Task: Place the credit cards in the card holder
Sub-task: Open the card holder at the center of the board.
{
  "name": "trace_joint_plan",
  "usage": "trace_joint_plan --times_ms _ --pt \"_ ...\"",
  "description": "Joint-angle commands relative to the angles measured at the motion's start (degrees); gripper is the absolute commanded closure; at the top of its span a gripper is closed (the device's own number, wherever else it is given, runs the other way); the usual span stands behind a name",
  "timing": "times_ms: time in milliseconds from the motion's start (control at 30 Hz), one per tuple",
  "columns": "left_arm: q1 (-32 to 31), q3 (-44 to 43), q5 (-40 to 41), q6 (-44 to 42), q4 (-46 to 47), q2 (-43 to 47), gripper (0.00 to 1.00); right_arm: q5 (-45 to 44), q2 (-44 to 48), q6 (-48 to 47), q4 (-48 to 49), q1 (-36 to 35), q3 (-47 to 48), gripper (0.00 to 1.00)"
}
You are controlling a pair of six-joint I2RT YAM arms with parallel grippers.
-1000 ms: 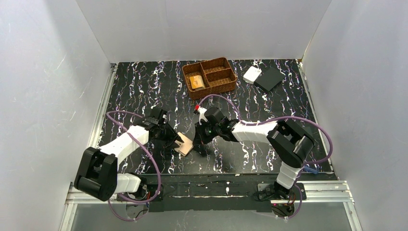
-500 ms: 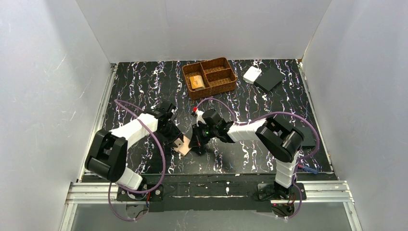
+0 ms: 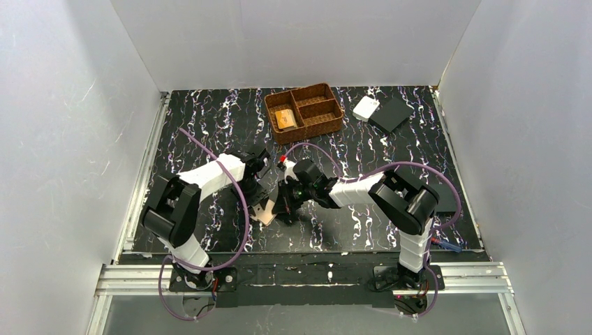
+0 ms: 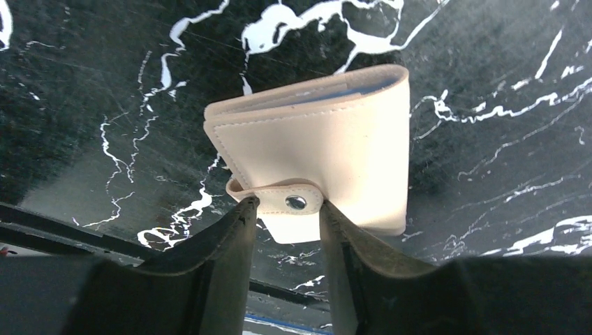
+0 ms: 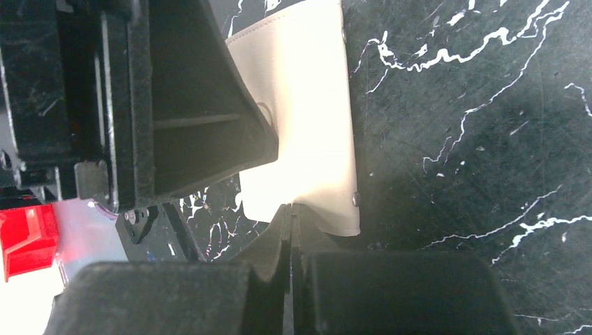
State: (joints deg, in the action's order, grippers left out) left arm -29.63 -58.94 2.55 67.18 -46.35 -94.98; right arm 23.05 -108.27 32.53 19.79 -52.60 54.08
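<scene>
Seemingly left tool point(image 4: 287, 204) around card holder point(image 4: 314, 132)

The card holder point(image 4: 314, 139) was folded shut, its slots hidden, its near edge behind the left tool point(image 4: 286, 227). In the right wrist view that tool's black body covered the holder's left side and the top edge cut it off; whether the right tool point(image 5: 290, 225), tips together, pinched it could not be told. From above only a tan corner showed. The credit cards point(image 3: 285, 118) in the basket point(image 3: 311, 131) were too small to count
</scene>
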Motion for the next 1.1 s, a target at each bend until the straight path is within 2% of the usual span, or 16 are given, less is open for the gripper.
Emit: trace_joint_plan --times_ms 0,200,500,567,733,967,1000,1067 --pt "0.1 -1.7 8.3 1.3 -5.4 -1.3 0.6 -2.5 -1.3 -2.1 -1.2 -0.1 -1.7 0.99" --pt "0.1 -2.0 7.5 -1.2 -3.1 -4.4 0.62 -2.5 -1.6 -2.2 -1.2 -0.1 -1.4 0.99" --pt "0.0 -0.4 7.2 -10.2 2.7 -1.4 0.96 -3.0 -2.2 -3.0 -2.4 -0.1 -0.9 0.99" --pt "0.0 1.7 6.4 -11.8 5.2 1.3 1.0 -3.0 -2.4 -3.1 -2.7 -0.1 -0.7 0.99" --pt "0.1 9.6 4.8 -14.2 14.1 11.7 1.0 -2.9 -3.2 -3.2 -2.9 -0.1 -0.1 0.99" --pt "1.0 26.0 -0.8 -16.2 29.0 31.2 1.0 -2.1 -1.6 -7.0 -5.3 -0.1 0.5 0.99" --pt "1.1 27.9 -1.1 -16.5 30.3 33.7 1.0 -1.6 -0.9 -9.0 -5.8 -0.3 0.8 0.96" --pt "1.5 30.9 -1.5 -17.0 31.7 38.5 1.0 -2.4 1.5 -15.1 -7.8 -1.4 1.7 0.84"
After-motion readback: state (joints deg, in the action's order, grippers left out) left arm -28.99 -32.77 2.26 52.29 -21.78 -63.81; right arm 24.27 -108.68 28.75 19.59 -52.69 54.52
